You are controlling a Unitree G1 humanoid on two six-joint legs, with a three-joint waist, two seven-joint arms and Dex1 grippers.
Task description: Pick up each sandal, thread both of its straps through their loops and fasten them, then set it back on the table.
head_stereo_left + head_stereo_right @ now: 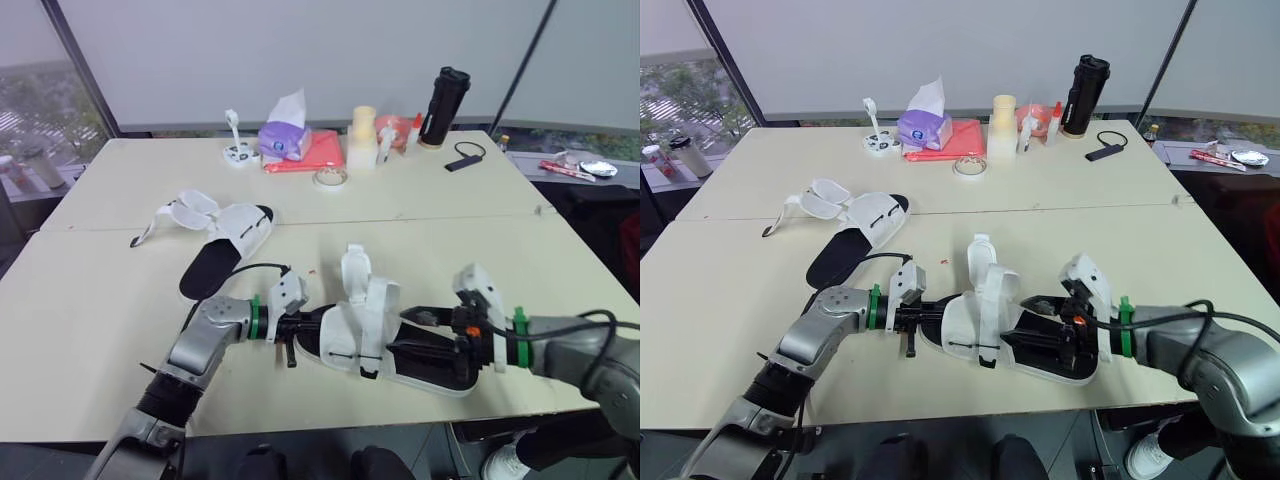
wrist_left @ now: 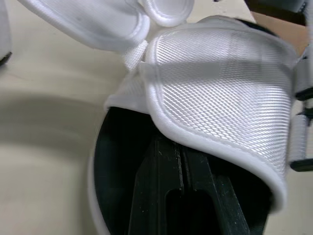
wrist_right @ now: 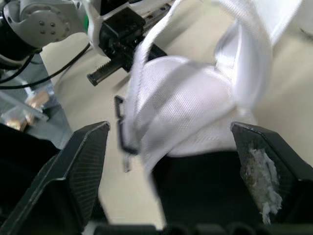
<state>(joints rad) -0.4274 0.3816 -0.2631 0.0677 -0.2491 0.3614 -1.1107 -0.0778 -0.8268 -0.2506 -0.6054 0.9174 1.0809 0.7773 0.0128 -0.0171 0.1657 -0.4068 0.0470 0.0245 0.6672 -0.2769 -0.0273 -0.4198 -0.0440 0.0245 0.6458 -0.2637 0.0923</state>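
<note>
**Far sandal**, white mesh straps over a black footbed: lying left of centre on the cream table. Its straps are splaying open, and its near end is right beside the left arm.

**Left gripper**: reaching into the toe end of the near sandal, which has white mesh straps and a black sole. Its black fingers are lying pressed together on the footbed, tucked beneath the front strap.

**Near sandal:** resting flat on the table between the two grippers, with its heel close to the front edge. One strap flap is standing upright, unfastened.

**Right gripper**: coming in at the heel end. Its fingers are spreading wide apart to either side of the footbed and are not closing on it.

**Open room:** bare tabletop is stretching left of the left arm, and also between the near sandal and the back row.

**Back row,** along the far edge: purple tissue pack, roll of tape and tall black flask, all well apart from the work.
</note>
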